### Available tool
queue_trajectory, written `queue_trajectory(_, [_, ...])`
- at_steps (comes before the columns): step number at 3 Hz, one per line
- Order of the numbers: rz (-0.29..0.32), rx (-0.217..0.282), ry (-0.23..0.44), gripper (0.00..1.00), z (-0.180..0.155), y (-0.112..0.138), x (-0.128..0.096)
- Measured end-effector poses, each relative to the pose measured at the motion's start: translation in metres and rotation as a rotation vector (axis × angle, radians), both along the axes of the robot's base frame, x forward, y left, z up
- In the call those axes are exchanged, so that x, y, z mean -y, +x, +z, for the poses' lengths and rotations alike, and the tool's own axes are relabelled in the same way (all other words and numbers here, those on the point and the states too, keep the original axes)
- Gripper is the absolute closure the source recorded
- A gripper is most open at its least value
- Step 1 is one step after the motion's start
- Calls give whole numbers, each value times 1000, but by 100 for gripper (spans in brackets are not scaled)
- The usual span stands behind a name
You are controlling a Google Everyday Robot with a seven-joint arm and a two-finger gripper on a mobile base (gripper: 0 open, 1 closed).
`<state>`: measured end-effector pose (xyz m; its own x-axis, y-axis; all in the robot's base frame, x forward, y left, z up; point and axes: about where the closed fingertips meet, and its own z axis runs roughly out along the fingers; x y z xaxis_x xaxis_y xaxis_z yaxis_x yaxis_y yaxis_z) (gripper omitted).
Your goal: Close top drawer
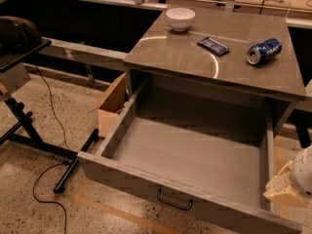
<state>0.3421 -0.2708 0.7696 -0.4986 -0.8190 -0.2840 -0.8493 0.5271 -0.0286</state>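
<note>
Speckled floor [34, 189], grey cabinet [170, 57], top drawer [195, 155] wide open toward near side. Claw [285, 193] near right, just beside drawer's right front corner; open or closed, cannot tell. Handle [174, 200] left of claw.

top drawer [127, 178] wide open, end effector [284, 192] at its front corner

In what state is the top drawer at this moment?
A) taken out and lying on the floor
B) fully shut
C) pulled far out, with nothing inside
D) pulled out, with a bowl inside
C: the top drawer stands pulled far out of the cabinet and its floor is bare. The white bowl sits on the cabinet top, and the gripper is near the drawer's right front corner.
</note>
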Motion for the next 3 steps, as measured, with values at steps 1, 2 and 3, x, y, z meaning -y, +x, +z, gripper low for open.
queue_trajectory(1, [3,-66,9,94,-15,-20,-13])
queue_trajectory(2, [3,-98,18,100,-24,-37,-32])
queue_trajectory(3, [6,-106,24,100,-36,-51,-49])
